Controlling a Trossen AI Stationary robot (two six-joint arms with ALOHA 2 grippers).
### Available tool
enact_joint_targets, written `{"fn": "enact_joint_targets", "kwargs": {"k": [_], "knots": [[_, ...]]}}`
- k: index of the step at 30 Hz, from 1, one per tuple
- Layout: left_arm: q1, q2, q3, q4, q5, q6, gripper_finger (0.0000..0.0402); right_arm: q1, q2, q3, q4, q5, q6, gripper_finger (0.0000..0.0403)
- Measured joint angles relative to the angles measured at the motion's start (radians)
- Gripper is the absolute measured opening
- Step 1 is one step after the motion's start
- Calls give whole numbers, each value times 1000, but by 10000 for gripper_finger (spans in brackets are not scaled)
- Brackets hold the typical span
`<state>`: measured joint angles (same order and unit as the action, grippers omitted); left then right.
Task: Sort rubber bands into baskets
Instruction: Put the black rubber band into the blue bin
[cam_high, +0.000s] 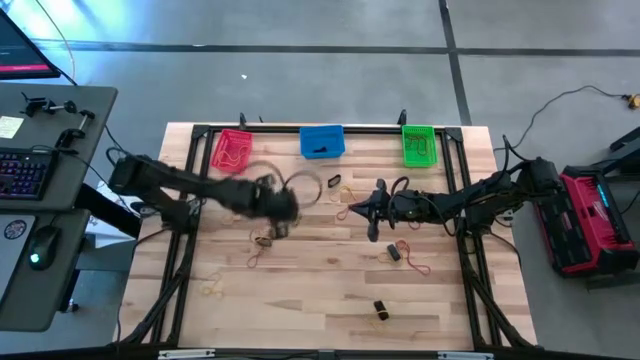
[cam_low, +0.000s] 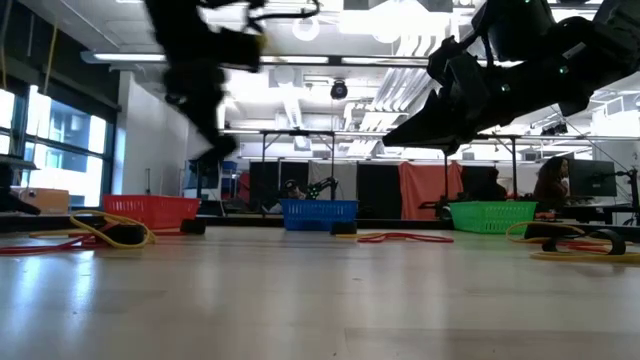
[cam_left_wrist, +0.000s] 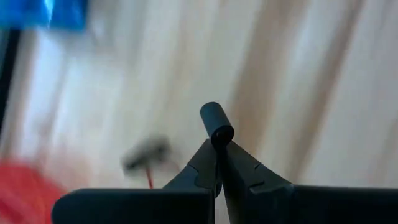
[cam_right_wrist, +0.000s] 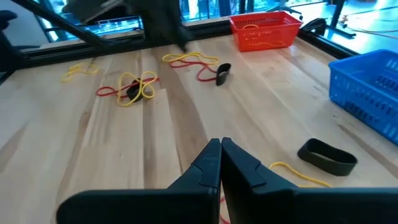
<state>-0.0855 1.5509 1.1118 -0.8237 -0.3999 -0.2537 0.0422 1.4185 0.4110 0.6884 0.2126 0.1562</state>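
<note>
The left arm reaches in from the tabletop's left side, blurred, its left tool above the boards in front of the red basket and blue basket; its fingers are clenched on a short black band that sticks out from their tips. The right arm stretches in from the right side, nearly level, with the right tool near the tabletop's middle, in front of the gap between the blue basket and the green basket; its fingers are pressed together with nothing between them. The three baskets stand in a row along the far edge, apart from one another, the red one with yellow loops inside. Loose bands lie scattered: a tangle of red, yellow and black, a black band just beside the blue basket, a red loop right of centre, a yellow one toward the near left, and a black piece alone near the front edge. The near half of the tabletop is mostly bare pale wood planks, framed by black rails. A desk with a keyboard stands to the left, and the low view shows a bright workshop behind.
</note>
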Motion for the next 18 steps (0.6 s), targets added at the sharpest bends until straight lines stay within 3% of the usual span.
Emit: {"fn": "enact_joint_targets", "kwargs": {"k": [9, 15, 18], "knots": [[320, 0, 1, 406, 109, 363, 1, 0, 0, 0, -5, 17, 0, 0], [525, 36, 1, 593, 356, 399, 1, 0, 0, 0, -5, 24, -4, 0], [589, 75, 0, 649, 431, 432, 0, 0, 0, 0, -6, 24, -8, 0]]}}
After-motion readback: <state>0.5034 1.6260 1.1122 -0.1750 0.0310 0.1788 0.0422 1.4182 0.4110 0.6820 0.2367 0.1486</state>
